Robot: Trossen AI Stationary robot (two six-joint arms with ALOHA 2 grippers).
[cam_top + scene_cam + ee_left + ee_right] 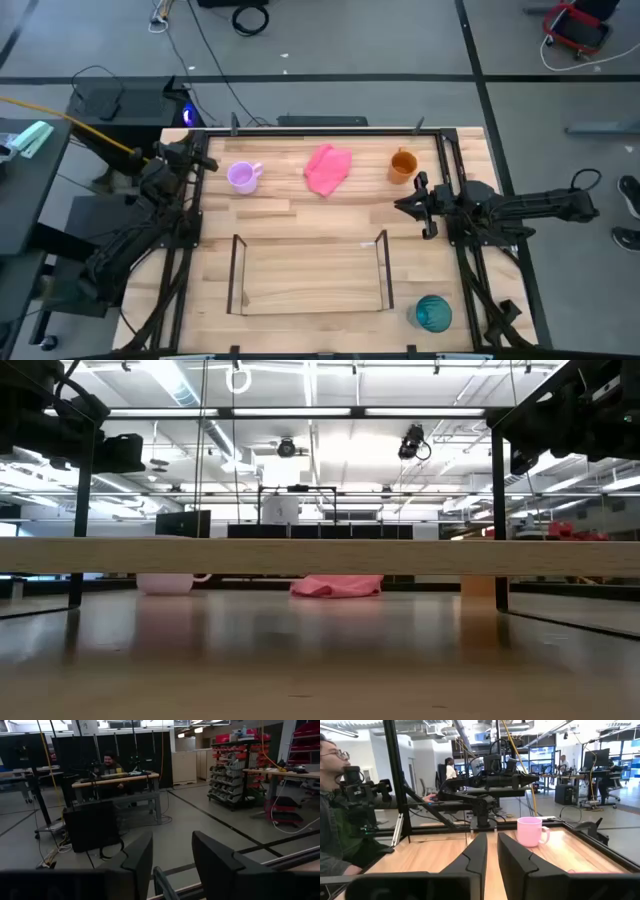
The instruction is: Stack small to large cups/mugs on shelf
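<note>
A: High view had the shelf bare, with all three vessels on the table outside it. My reading was that the task had barely begun, with nothing picked up.

B: Where did each one lie?

A: The lilac mug stood at the far left, the orange mug at the far right with the pink cloth between them, and the teal cup sat just beside the shelf's near right corner.

B: And the arms?

A: The left gripper hovered near the lilac mug, apart from it, fingers spread with nothing between. The right gripper hung near the orange mug, not touching, fingers parted by a narrow gap and empty.

B: What would the next move call for?

A: Probably reaching for one of the small mugs, the jaws lowered over its wall, then a carry to the shelf. The right pair would likely need to spread wider first.
</note>
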